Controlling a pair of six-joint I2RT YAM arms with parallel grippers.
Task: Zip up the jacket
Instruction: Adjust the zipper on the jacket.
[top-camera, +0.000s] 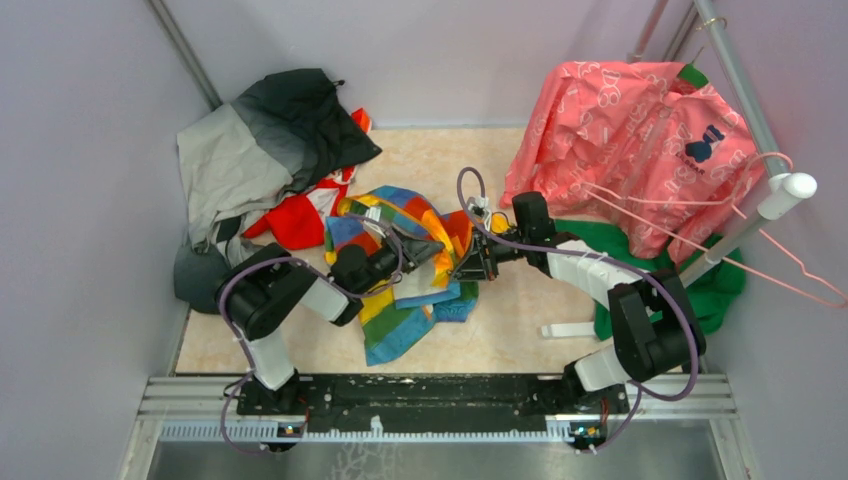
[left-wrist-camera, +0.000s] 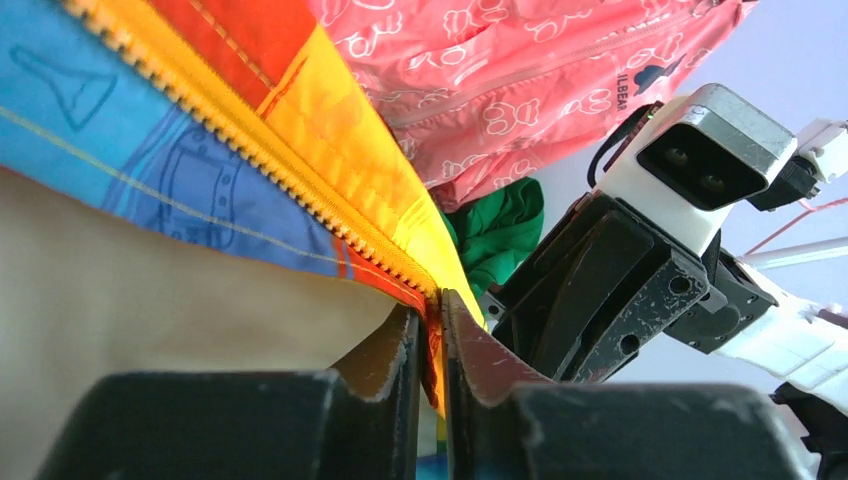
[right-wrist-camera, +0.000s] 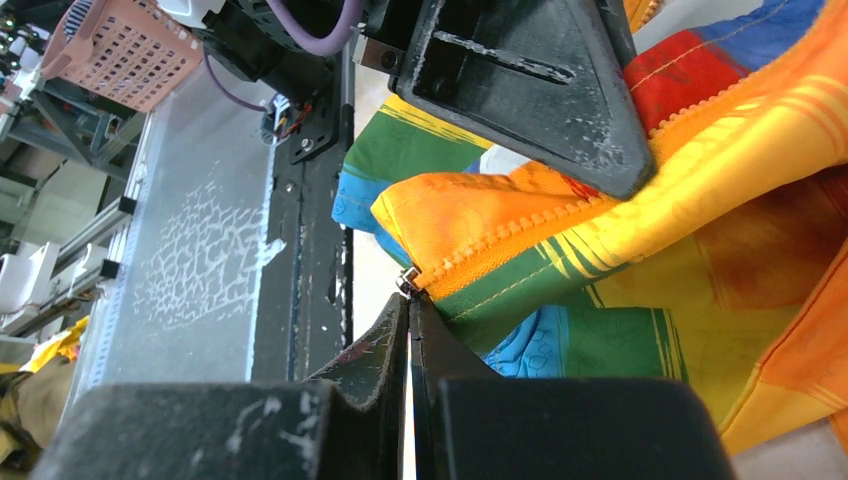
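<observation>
Rainbow jacket (top-camera: 395, 325), crumpled
Left end effector (left-wrist-camera: 432, 305) pinches fabric beside its zipper (left-wrist-camera: 300, 190); right end effector (right-wrist-camera: 408, 300), pressed together, at zipper's end.

Overhead and wrist close-ups on jacket (top-camera: 392, 330)

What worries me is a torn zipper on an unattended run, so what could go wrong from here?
1. The right gripper seems to pinch only the very end of the zipper with its tips; it could slip off under pull.
2. The left gripper clamps the jacket right beside the zipper; loose fabric might catch in it.
3. The jacket lies bunched, so its two halves may not line up.
</observation>
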